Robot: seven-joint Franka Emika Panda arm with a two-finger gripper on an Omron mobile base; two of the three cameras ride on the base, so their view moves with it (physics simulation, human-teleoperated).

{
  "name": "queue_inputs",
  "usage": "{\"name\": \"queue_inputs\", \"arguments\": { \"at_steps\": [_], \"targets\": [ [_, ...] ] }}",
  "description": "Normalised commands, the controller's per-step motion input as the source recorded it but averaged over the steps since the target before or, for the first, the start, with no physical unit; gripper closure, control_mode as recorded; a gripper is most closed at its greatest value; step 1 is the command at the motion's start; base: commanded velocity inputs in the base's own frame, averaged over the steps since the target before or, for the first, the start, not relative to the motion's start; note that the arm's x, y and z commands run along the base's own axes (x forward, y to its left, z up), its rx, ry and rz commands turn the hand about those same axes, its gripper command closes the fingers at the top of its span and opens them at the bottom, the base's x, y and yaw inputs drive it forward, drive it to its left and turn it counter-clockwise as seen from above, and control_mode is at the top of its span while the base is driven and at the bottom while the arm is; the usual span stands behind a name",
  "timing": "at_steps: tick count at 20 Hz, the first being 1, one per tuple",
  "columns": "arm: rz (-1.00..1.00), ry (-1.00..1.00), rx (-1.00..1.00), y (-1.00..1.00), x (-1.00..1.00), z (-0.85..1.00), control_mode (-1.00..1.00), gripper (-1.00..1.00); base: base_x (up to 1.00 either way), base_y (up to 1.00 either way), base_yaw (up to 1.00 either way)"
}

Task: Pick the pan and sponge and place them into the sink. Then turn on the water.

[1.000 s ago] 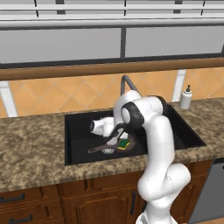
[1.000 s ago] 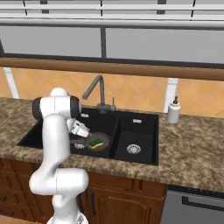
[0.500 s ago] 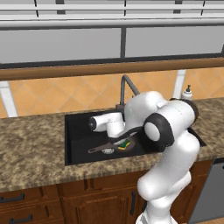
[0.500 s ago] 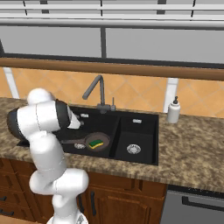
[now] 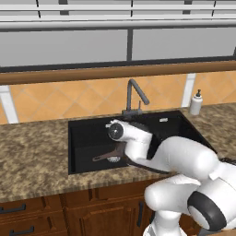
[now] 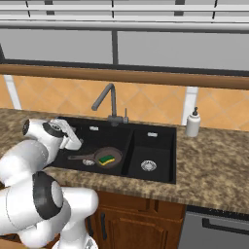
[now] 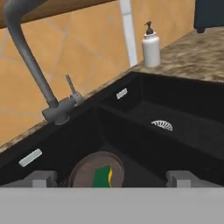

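The dark brown pan (image 6: 108, 158) lies in the wide basin of the black sink (image 6: 130, 144), its thin handle (image 6: 79, 156) pointing left. The green-and-yellow sponge (image 6: 110, 159) rests inside the pan. In the hand view the pan (image 7: 89, 168) and sponge (image 7: 103, 176) sit low, just beyond my open gripper (image 7: 111, 178), whose fingertips (image 7: 43, 178) stand wide apart with nothing between them. The hand hovers over the basin's left side (image 6: 73, 138). The grey gooseneck faucet (image 7: 30, 57) with its side lever (image 7: 69, 83) rises behind the sink; no water runs.
A white soap dispenser (image 6: 193, 122) stands on the speckled counter right of the sink. The narrower basin holds a round silver drain (image 6: 148, 165). My arm's bulky elbow (image 5: 184, 161) leans over the sink's front edge. A wooden ledge runs above the tiled backsplash.
The arm has swung round and its elbow has come nearer the cameras. The hand drew back from over the pan and sponge to the basin's left side. The gripper stays open.
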Motion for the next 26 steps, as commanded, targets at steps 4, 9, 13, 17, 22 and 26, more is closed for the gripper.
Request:
{"name": "queue_inputs", "arguments": {
  "at_steps": [4, 9, 13, 17, 22, 26],
  "targets": [
    [0.11, 0.02, 0.50, -0.30, -0.77, 0.86, -1.00, -1.00, 0.00, 0.00, 0.00],
    [-0.02, 0.00, 0.48, -0.51, -0.56, 0.93, -1.00, -1.00, 0.00, 0.00, 0.00],
    [-0.06, 0.00, 0.49, -0.54, -0.29, 0.74, -1.00, -1.00, 0.00, 0.00, 0.00],
    [-0.18, 0.06, 0.45, -0.59, -0.08, 0.47, -1.00, -1.00, 0.00, 0.00, 0.00],
    [-0.05, 0.14, 0.48, -0.65, 0.00, 0.26, -1.00, -1.00, 0.00, 0.00, 0.00],
    [0.00, 0.14, 0.43, -0.62, 0.00, 0.07, -1.00, -1.00, 0.00, 0.00, 0.00]
  ]
}}
